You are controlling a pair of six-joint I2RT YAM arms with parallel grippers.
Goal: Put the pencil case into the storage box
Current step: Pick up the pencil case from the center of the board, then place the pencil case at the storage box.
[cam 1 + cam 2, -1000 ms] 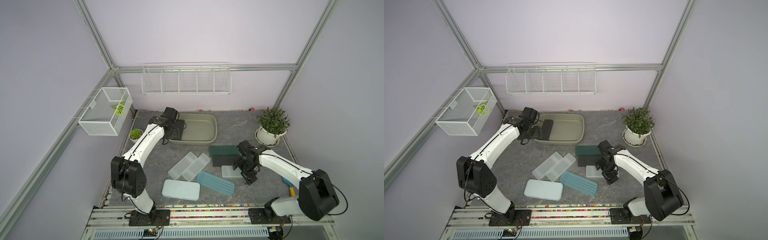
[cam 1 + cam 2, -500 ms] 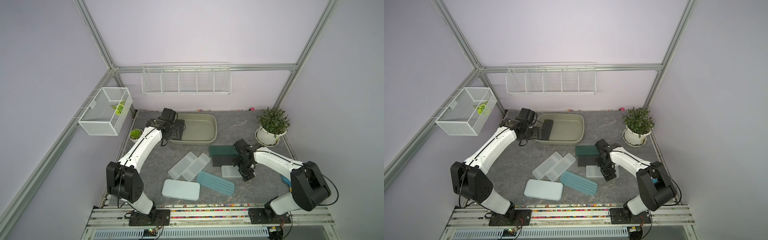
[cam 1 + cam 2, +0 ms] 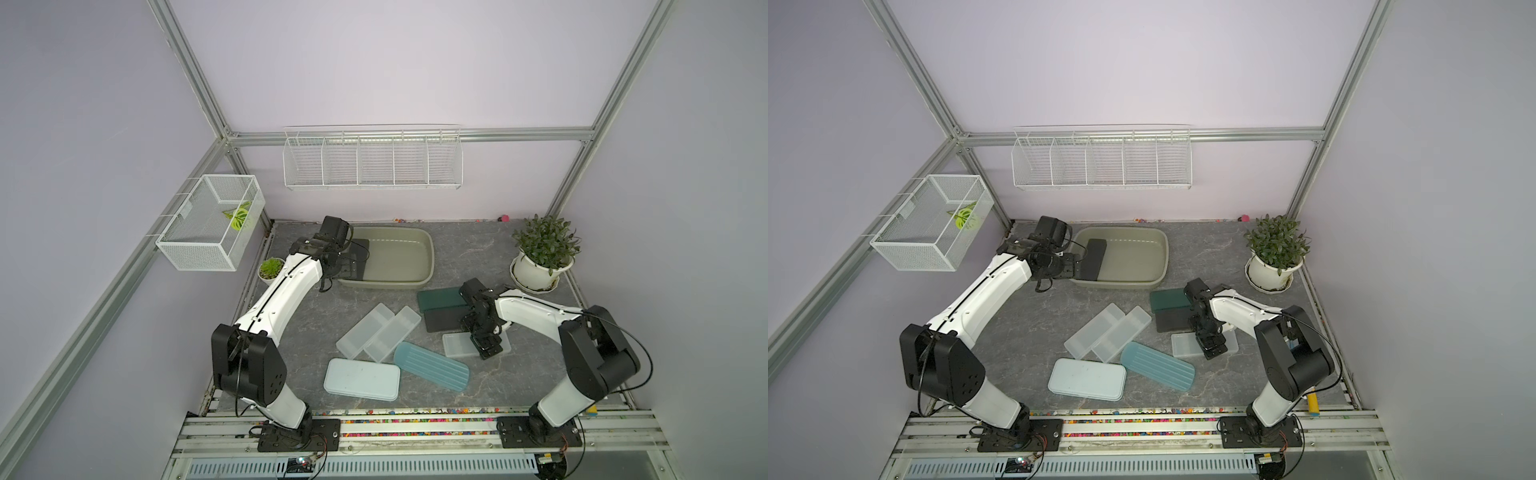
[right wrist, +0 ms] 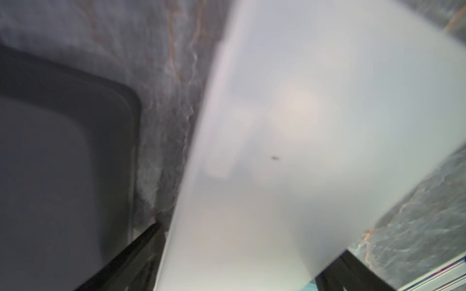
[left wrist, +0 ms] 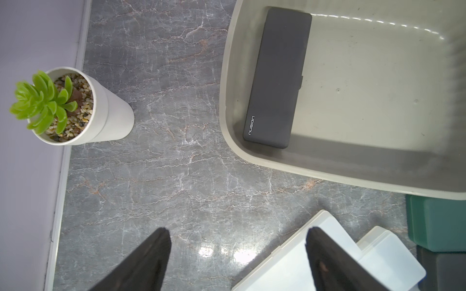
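Grey marbled worktop point(image 3: 478, 253), olive-beige plastic tub point(image 3: 430, 257) at back, pale-blue flat case point(image 3: 361, 379), ribbed teal case point(image 3: 432, 366), two frosted clear cases point(image 3: 378, 335) mid-surface, white-potted leafy plant point(image 3: 540, 266) and small potted succulent point(image 3: 271, 269) at opposite edges.

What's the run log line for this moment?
left gripper open, empty, near storage box | grey pencil case lying in storage box | right gripper straddling frosted case, grip unclear

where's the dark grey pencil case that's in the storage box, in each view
In a top view: dark grey pencil case at the storage box's left end, partly hidden.
In a top view: same end, unobstructed.
Left wrist: upper middle, inside the box.
Right wrist: not in it.
Shared landmark: the storage box rim, except right wrist.
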